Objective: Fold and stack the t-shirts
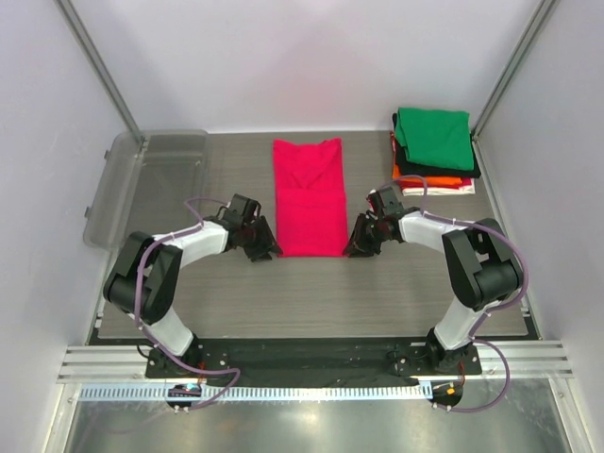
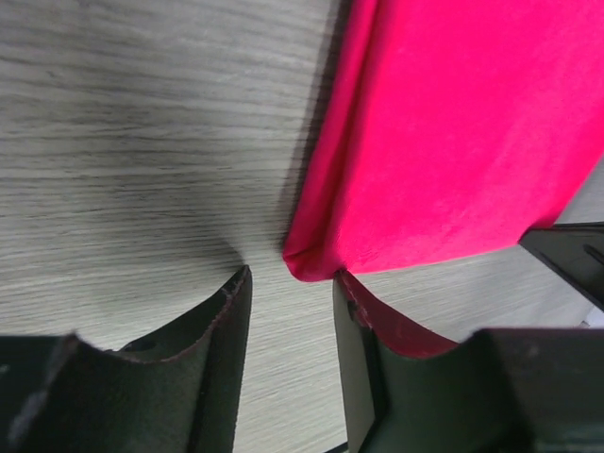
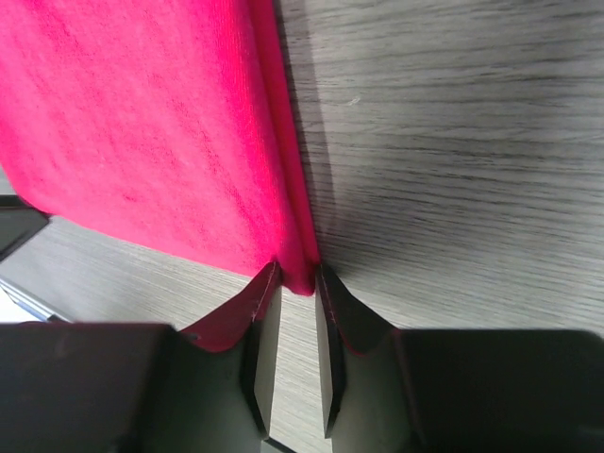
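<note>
A crimson-pink t-shirt (image 1: pixel 307 198) lies folded into a long strip in the middle of the table. My left gripper (image 1: pixel 262 247) is at its near left corner. In the left wrist view the gripper (image 2: pixel 292 276) is open, with the shirt's corner (image 2: pixel 311 260) just at the fingertips and not pinched. My right gripper (image 1: pixel 357 243) is at the near right corner. In the right wrist view the gripper (image 3: pixel 297 274) is still slightly open around the shirt's corner (image 3: pixel 300 269). A stack of folded t-shirts (image 1: pixel 434 151), green on top over black, orange and white, sits at the back right.
A clear plastic tub (image 1: pixel 151 179) stands at the back left, partly over the table edge. White walls and metal posts enclose the table (image 1: pixel 311 293) on three sides.
</note>
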